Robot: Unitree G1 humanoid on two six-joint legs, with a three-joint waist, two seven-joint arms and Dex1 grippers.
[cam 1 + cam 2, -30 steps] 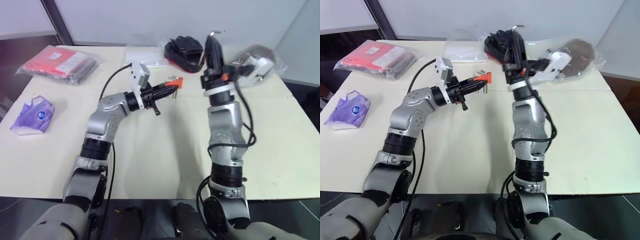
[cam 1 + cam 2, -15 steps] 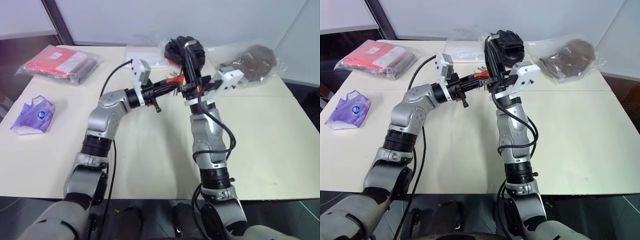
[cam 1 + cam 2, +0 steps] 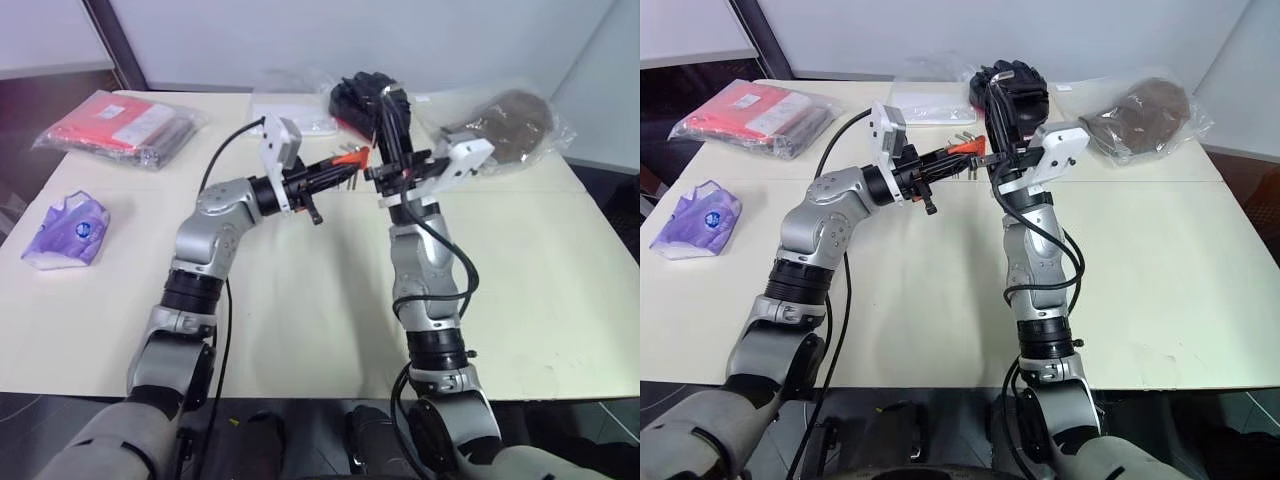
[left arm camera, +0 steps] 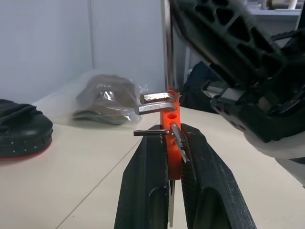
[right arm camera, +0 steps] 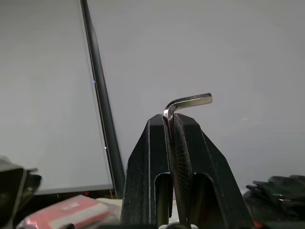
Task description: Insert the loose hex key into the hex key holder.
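Both claws are closed, each one on a task thing. Left claw (image 4: pixel 174 143) is pinching the hex key holder (image 4: pixel 171 125), and its two black fingers (image 4: pixel 147 176) are pressing on the orange block from both sides. Several grey keys are sticking out of the holder sideways, and one thin key is hanging down between the fingers. In the head views the holder (image 3: pixel 349 159) is being held up in the air above the bench (image 3: pixel 300 300), with the left claw pointing toward the right arm.

Right claw (image 5: pixel 170 124) is gripping the loose hex key (image 5: pixel 188 101). The long leg is sitting between the two fingers and the short bent leg is sticking out sideways just above the fingertips. In the head views the right claw (image 3: pixel 997 85) is pointing upward, just beside the holder on its right side and reaching higher than it. I cannot tell if the loose key is touching the holder.

Behind the holder a black glove (image 3: pixel 1015 85) is lying on the bench. Farther to the right of the holder a clear bag with something brown (image 3: pixel 510 115) is lying. Well to the left of the holder a red packet in plastic (image 3: pixel 120 125) is lying, and nearer to the bench's left edge a purple mask (image 3: pixel 65 230).
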